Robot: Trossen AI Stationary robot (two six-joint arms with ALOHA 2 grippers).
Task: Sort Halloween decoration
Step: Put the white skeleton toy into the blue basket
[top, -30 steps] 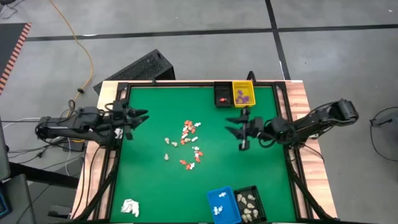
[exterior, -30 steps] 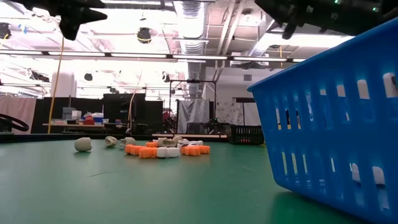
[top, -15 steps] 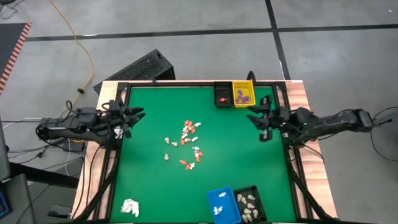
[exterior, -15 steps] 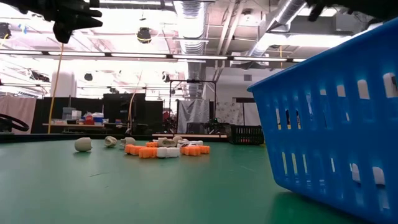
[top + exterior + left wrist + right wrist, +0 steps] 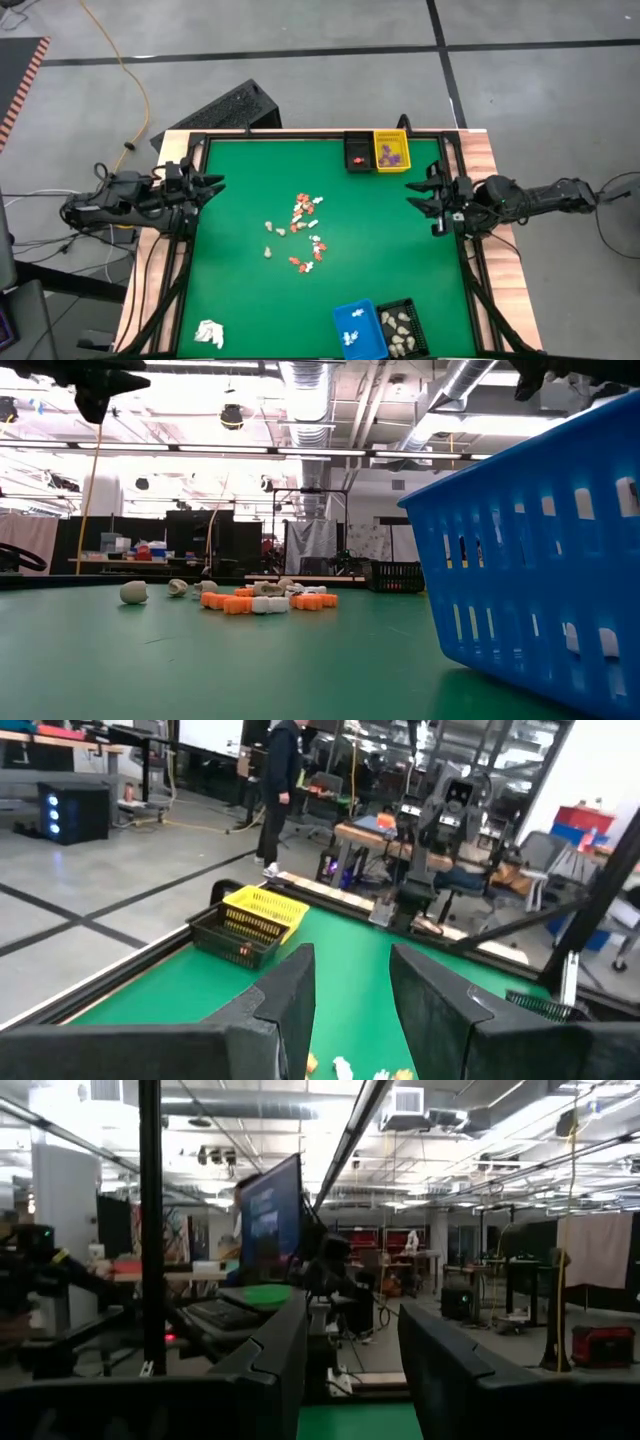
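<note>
The Halloween decoration pieces [image 5: 300, 235], tiny orange, white and cream figures, lie scattered on the green mat at the table's middle; the low view shows them as a small heap [image 5: 262, 600]. My left gripper [image 5: 212, 186] hovers open over the mat's left edge, pointing level toward the middle, with nothing between its fingers [image 5: 350, 990]. My right gripper [image 5: 428, 204] hovers open over the right edge, tipped slightly upward, also empty [image 5: 350, 1350]. Both are well away from the pieces.
A black basket [image 5: 357, 154] holding a red piece and a yellow basket [image 5: 391, 150] holding purple pieces stand at the far edge. A blue basket [image 5: 355, 328] and a black basket [image 5: 400, 328] with cream pieces stand at the near edge. A white wadded lump [image 5: 208, 333] lies near-left.
My right gripper has drawn back from over the mat toward the table's right edge, rising a little and tipping its fingers upward. My left gripper has slid slightly back toward the left edge. The pieces have stayed where they were.
</note>
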